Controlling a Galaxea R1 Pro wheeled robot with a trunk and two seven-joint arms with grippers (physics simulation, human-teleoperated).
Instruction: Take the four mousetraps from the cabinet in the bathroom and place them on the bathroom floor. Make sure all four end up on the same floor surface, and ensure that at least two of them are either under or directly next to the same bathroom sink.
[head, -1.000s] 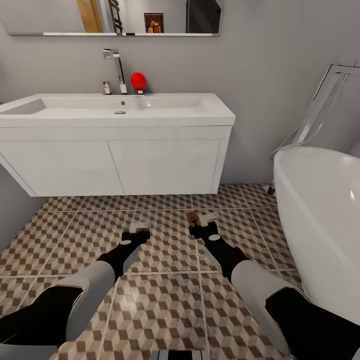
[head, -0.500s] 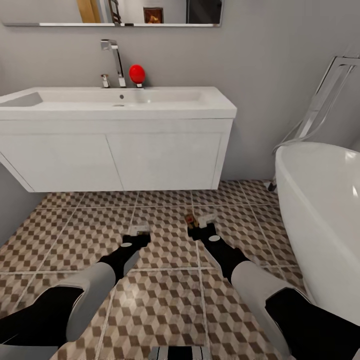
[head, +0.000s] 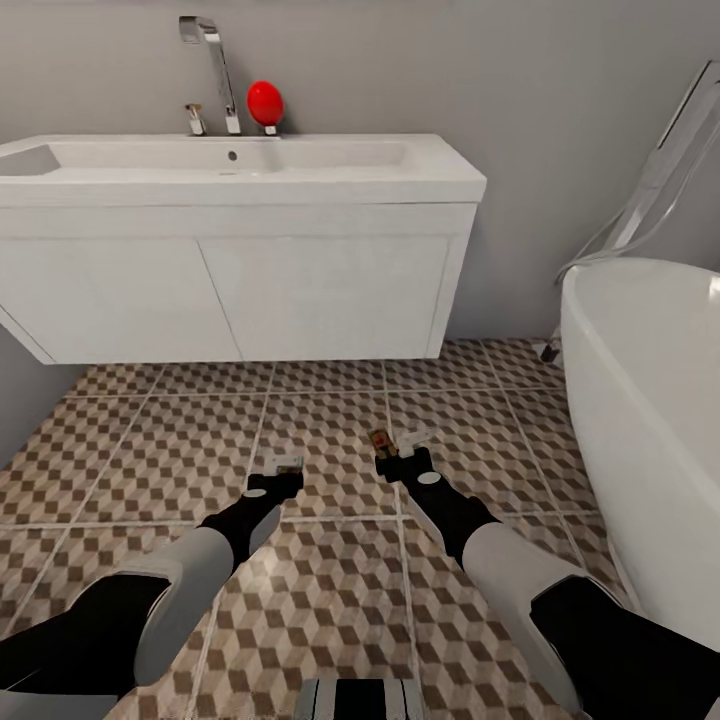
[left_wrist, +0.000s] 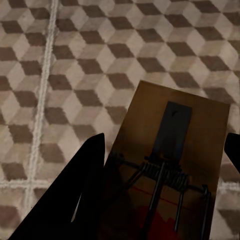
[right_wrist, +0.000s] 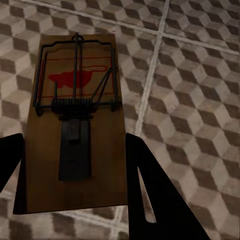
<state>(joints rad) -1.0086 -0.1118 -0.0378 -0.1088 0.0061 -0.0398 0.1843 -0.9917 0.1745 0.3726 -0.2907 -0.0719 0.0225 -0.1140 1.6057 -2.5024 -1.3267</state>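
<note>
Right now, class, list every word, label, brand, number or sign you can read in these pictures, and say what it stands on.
None: no readable text in any view.
The mousetrap in the right gripper bears only a red blotch with thin red lines, no letters.
The mousetrap in the left gripper shows a dim red spot, no writing.
The bathroom sink, tap and bathtub carry no marks.

A home bathroom: a white bathroom sink (head: 240, 170) with chrome tap (head: 208, 62) on a 2-door vanity (head: 230, 285), a white bathtub (head: 650, 400), and cube-patterned bathroom floor (head: 330, 590) tiles.
</note>
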